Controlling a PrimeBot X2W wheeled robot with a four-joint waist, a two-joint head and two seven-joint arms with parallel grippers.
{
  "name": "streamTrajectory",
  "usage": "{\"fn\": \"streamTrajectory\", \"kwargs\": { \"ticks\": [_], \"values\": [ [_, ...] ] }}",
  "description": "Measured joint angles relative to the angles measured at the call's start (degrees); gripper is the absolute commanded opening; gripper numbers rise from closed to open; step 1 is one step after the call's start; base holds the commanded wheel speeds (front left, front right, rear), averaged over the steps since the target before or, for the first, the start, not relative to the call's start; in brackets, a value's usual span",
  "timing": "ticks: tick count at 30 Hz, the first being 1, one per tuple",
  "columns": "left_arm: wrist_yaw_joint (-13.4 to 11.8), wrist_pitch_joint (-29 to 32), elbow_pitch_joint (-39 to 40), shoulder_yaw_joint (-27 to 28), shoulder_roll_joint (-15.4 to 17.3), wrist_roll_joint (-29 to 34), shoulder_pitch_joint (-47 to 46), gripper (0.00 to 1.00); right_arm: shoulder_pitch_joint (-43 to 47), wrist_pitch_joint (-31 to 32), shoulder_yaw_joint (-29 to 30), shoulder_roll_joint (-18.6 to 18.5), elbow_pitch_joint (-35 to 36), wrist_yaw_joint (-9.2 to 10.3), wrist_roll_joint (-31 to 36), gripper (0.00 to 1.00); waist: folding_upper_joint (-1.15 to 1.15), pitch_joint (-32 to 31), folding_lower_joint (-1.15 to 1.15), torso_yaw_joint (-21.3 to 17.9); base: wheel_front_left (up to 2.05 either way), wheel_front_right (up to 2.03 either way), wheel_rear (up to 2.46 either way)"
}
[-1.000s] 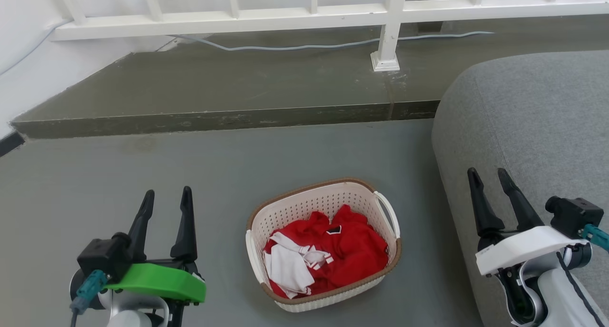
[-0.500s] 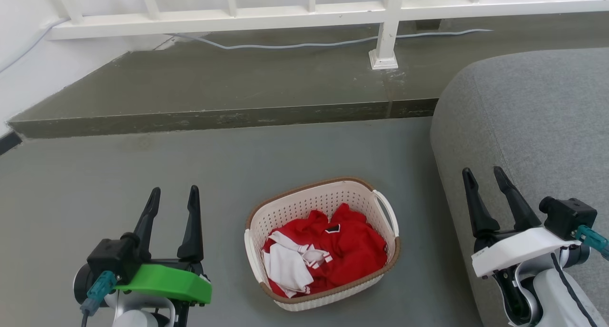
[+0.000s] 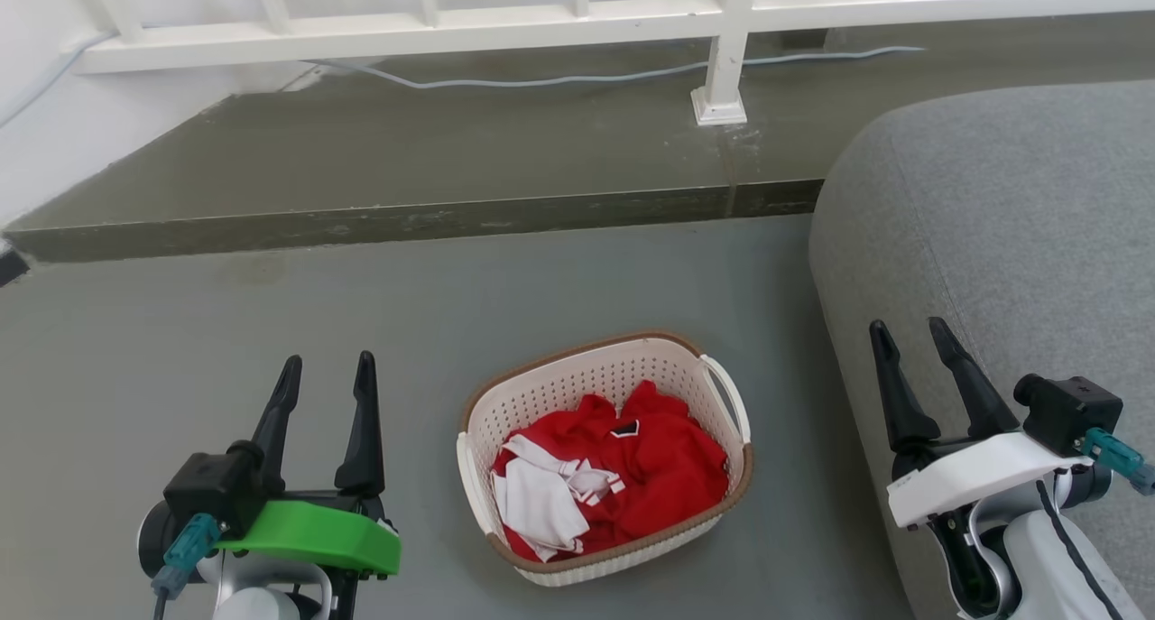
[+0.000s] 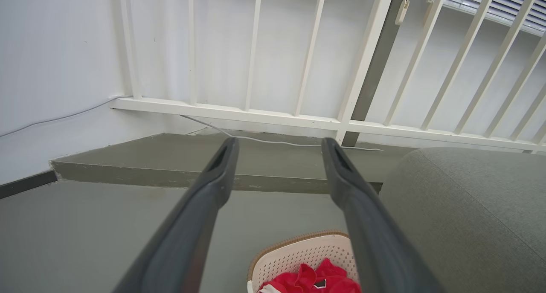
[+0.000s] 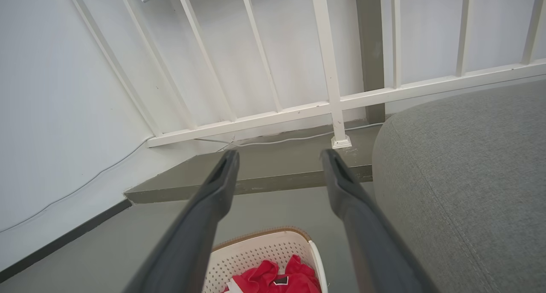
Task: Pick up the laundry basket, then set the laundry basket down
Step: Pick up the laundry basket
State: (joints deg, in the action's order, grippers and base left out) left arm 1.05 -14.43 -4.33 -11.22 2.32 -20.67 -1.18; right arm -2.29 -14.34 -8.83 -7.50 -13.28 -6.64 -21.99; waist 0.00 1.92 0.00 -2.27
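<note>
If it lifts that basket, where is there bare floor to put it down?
Bare floor spreads left of the laundry basket and between it and the raised step. The grey sofa crowds its right side.

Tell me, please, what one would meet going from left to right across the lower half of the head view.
left claw → laundry basket → right claw
</note>
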Motion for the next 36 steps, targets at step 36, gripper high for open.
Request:
{"fn": "streamTrajectory", "kwargs": {
  "ticks": [36],
  "values": [
    [-3.15,0.0,-11.14,-1.79,-0.02,-6.23,-9.98,1.0,-7.54,-0.02,-0.58,-2.14,4.91,-0.43,-2.81,1.0,0.0,18.41,0.0,-3.72,0.0,0.0,0.0]
  ]
}}
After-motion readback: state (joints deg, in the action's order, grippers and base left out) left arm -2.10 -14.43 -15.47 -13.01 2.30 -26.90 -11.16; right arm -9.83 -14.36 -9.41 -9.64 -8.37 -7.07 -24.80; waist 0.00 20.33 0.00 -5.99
